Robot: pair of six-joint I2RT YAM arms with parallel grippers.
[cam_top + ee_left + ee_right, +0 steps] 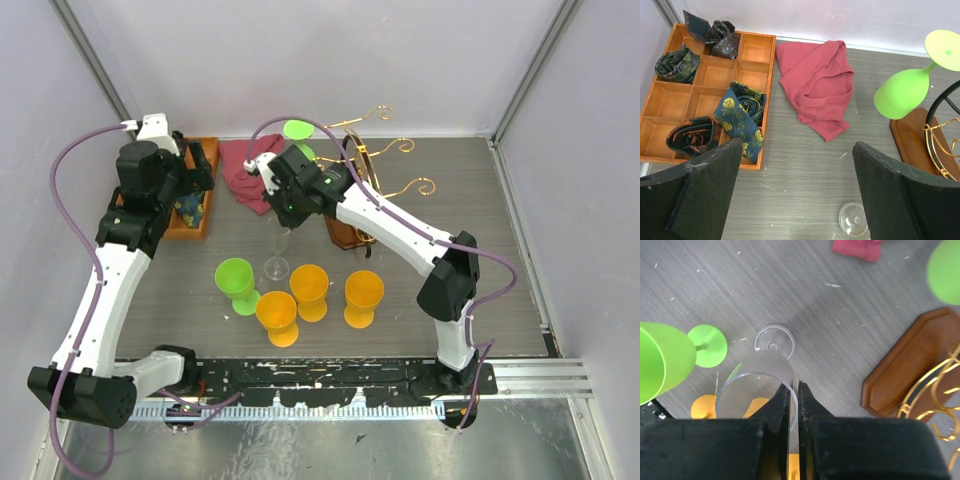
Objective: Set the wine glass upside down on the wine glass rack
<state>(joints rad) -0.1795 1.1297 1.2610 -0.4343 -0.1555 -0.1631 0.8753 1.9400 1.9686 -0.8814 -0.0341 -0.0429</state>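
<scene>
Right wrist: your right gripper (794,407) is pinching the clear wine glass (752,390) by its rim. You should be lifting vertically, toward the wine glass rack (910,375) on its right.

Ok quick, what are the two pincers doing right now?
Left pincer: open, holding nothing.
Right pincer: shut on the rim of the clear wine glass.
</scene>
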